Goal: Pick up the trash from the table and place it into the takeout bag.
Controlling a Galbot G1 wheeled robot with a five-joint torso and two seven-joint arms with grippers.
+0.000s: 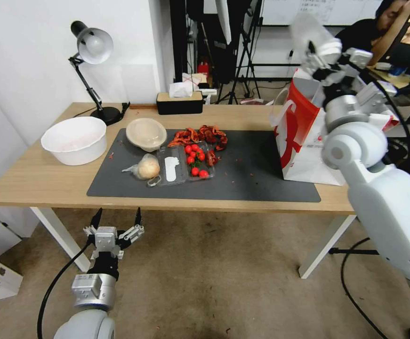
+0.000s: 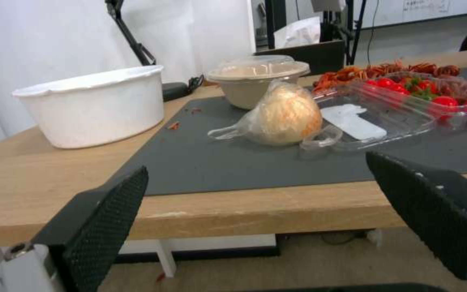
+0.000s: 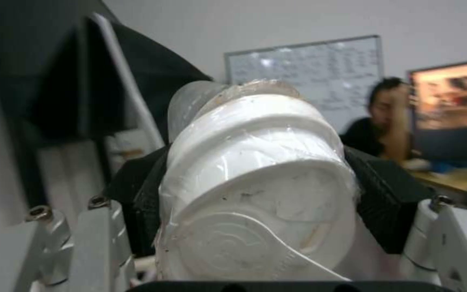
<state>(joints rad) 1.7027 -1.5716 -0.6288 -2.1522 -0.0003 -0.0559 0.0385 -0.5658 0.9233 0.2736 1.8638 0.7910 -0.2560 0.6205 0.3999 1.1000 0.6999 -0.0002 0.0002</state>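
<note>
My right gripper [image 1: 321, 52] is raised above the open top of the takeout bag [image 1: 303, 141], a white paper bag with red sides at the table's right end. It is shut on the clear white-lidded cup [image 1: 307, 29]; the right wrist view shows the cup [image 3: 255, 182] squeezed between the black pads [image 3: 386, 194]. More trash lies on the dark mat [image 1: 252, 174]: a lidded beige bowl [image 1: 146, 133] and a bun in a clear bag [image 1: 146, 167]. My left gripper [image 1: 116, 220] is held open in front of the table's [image 1: 35, 179] front edge, facing the bun [image 2: 285, 115].
A large white bowl [image 1: 75, 140] stands at the table's left, with a desk lamp [image 1: 92, 47] and a tissue box [image 1: 180, 101] behind. A clear tray with tomatoes [image 1: 186, 164] and red crayfish shells [image 1: 200, 135] lie mid-mat. Stands and cables crowd the floor behind.
</note>
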